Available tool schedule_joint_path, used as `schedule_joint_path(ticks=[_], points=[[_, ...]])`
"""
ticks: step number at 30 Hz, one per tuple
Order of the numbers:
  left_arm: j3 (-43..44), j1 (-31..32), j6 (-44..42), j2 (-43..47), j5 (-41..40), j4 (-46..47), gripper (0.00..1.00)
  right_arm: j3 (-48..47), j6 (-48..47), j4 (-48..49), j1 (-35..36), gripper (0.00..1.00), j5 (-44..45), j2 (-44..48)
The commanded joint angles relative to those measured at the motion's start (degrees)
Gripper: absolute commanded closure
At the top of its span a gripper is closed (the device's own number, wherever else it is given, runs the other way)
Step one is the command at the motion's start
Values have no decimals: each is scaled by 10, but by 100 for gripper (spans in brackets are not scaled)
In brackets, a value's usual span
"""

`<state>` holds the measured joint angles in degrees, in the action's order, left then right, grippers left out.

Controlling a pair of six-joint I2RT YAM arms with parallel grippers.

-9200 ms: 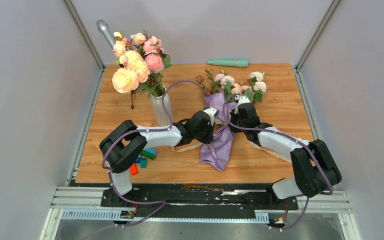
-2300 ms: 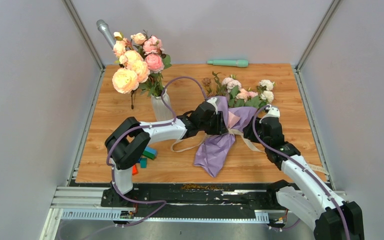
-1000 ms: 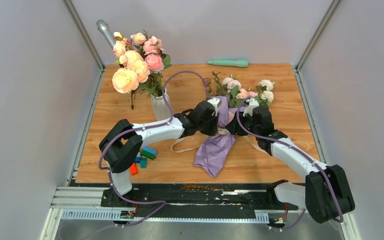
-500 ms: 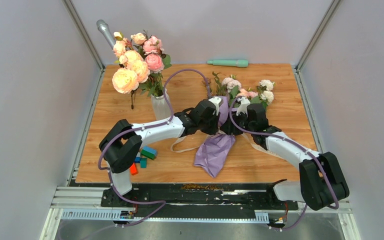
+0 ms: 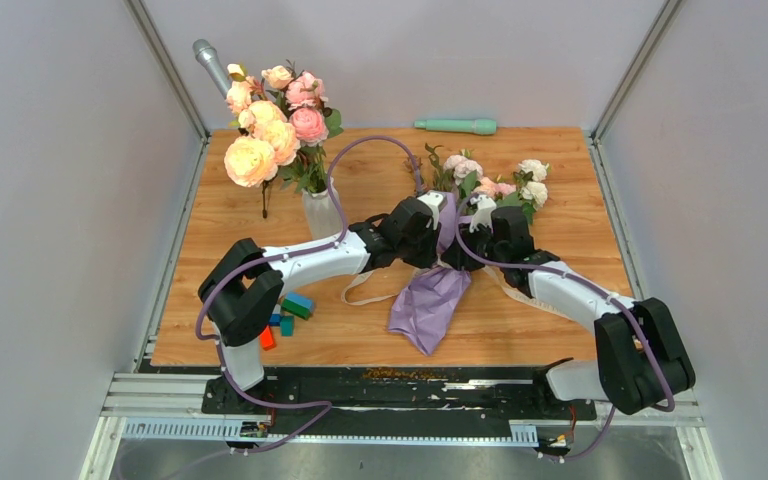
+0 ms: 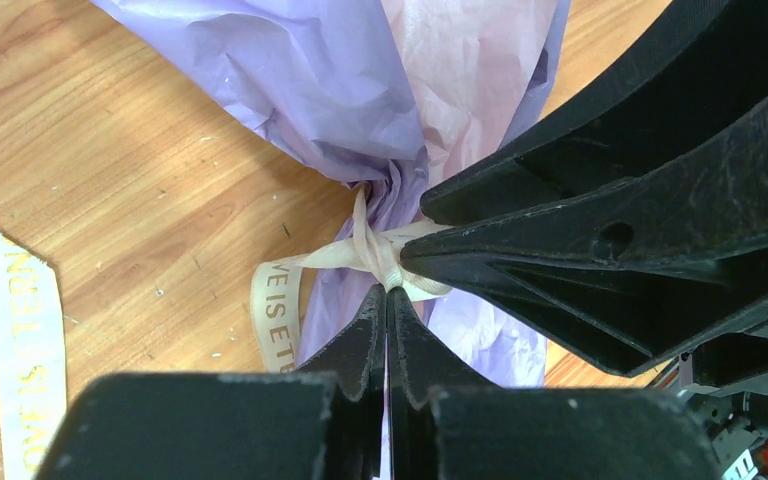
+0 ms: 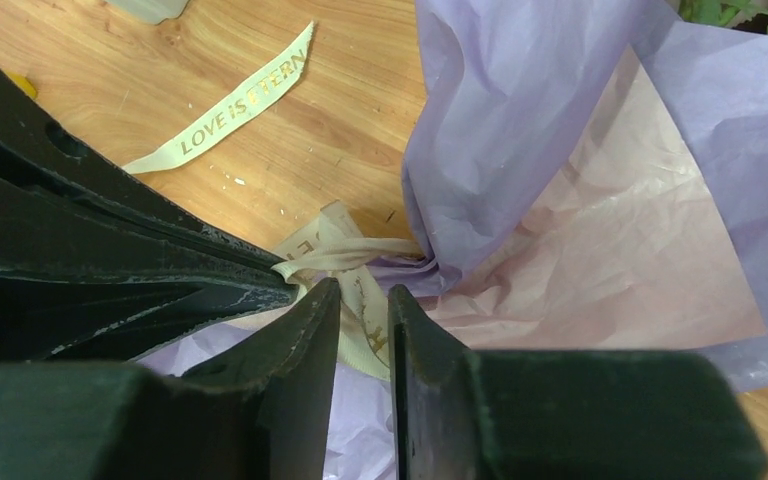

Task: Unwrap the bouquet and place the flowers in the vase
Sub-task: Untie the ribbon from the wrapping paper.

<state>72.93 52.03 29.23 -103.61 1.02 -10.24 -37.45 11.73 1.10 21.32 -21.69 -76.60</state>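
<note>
One wooden worktop [image 5: 230, 220] carries everything listed. Two arms, the left arm [image 5: 310, 262] and the right arm [image 5: 570, 292], reach inward and meet over its middle. One pale vase [image 5: 317, 217], upright at the rear left, holds a bunch of larger peach and pink blooms [image 5: 270, 125]. One bouquet [image 5: 430, 295] lies on its side at mid-worktop, right of the vase and apart from it. Its lilac paper has a pink inner face, with the crumpled tail toward the near edge and the open end toward the rear. The flowers [image 5: 490, 180], small white and pale pink roses with green leaves, sit in that open end. One beige ribbon [image 6: 375, 255] is knotted round the paper's waist. Top view: shows the vase, both bunches and both arms, but the wrists cover the fingertips. Left wrist view: the left hand [image 6: 387, 292] has its fingers pressed flat together, tips right at the knot, pinching a ribbon strand. Right wrist view: the right hand [image 7: 363, 292] has its fingers a narrow gap apart, with a printed ribbon strand lying in the gap, and it meets the left hand tip to tip at the knot. A loose ribbon tail [image 7: 245, 100] lettered "LOVE IS ETERN" lies flat on the wood. One green cylinder [image 5: 455, 126] lies along the rear edge. Several coloured blocks [image 5: 290, 310] lie at the near left, beside the left arm.
</note>
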Motion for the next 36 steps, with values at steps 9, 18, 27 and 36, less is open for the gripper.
schedule_joint_path(ticks=[9, 18, 27, 36], points=[[19, 1, 0, 24, -61, -30, 100, 4, 22, -1, 6, 100, 62, 69], [7, -3, -5, 30, -91, -37, 100, 78, 105, -69, 6, 100, 205, 193], [-2, -3, -45, 45, -123, -47, 100, 174, 252, -108, 6, 100, 310, 269], [-14, 1, -104, 81, -100, -27, 69, 152, 218, -140, 5, 65, 301, 282]])
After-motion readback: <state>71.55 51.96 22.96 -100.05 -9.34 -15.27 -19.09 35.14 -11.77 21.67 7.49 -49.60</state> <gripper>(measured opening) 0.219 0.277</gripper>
